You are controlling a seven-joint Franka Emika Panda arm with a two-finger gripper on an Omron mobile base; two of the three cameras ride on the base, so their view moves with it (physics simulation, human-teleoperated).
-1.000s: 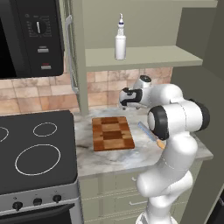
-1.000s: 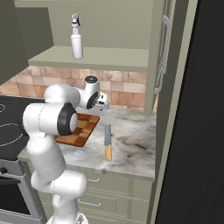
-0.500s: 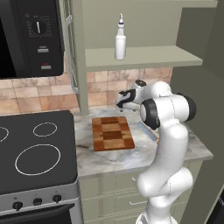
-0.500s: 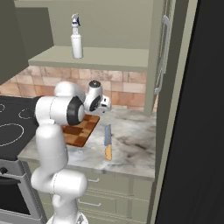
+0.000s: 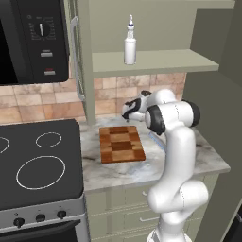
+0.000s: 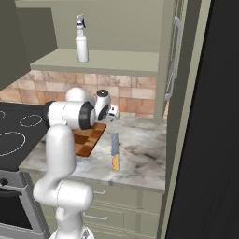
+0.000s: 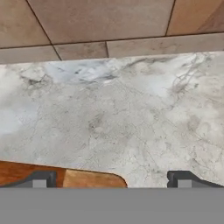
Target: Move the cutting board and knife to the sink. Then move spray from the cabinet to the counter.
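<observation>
We see our gripper (image 7: 111,178) spread wide, holding nothing, above the board's (image 5: 121,143) back edge; the knife (image 6: 114,151) lies beside the board.

My arm (image 5: 176,156): glossy white rounded links, dark grey joint rings; my fingertips (image 7: 40,179): small, dark, squared.

Count of items in the room: one cutting board (image 5: 121,143) on the counter (image 5: 203,158). One knife (image 6: 115,151). One spray (image 5: 130,45) bottle on the cabinet (image 5: 156,61) shelf. One microwave (image 5: 30,40). One stovetop (image 5: 33,163), three burner rings visible, three knobs (image 5: 40,218) along its front edge.
</observation>
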